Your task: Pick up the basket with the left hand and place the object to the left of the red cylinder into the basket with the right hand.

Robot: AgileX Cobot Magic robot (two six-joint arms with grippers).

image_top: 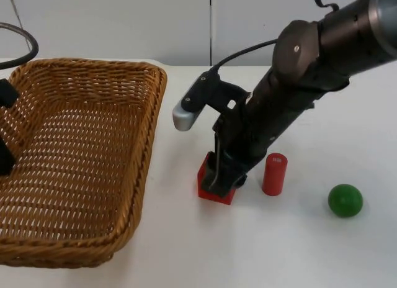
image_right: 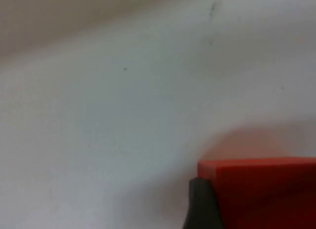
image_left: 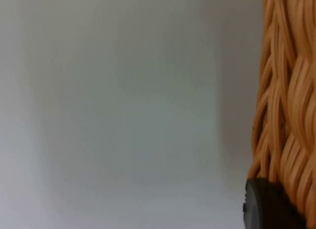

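A large wicker basket (image_top: pixel 152 114) takes up the table's left side. My left gripper (image_top: pixel 5 125) is at its far left rim, shut on it. In the left wrist view the woven rim (image_left: pixel 286 91) runs right beside a black fingertip (image_left: pixel 269 207). The red cylinder (image_top: pixel 274 174) stands upright right of centre. Just to its left a red block (image_top: pixel 214 197) rests on the table. My right gripper (image_top: pixel 218 184) reaches down over that block, its fingers closed against the sides. The right wrist view has the block (image_right: pixel 266 189) pressed against a fingertip (image_right: pixel 202 204).
A green ball (image_top: pixel 345 200) lies on the table to the right of the cylinder. The right arm slants in from the upper right, above the cylinder. A strip of white table separates the basket's right rim from the block.
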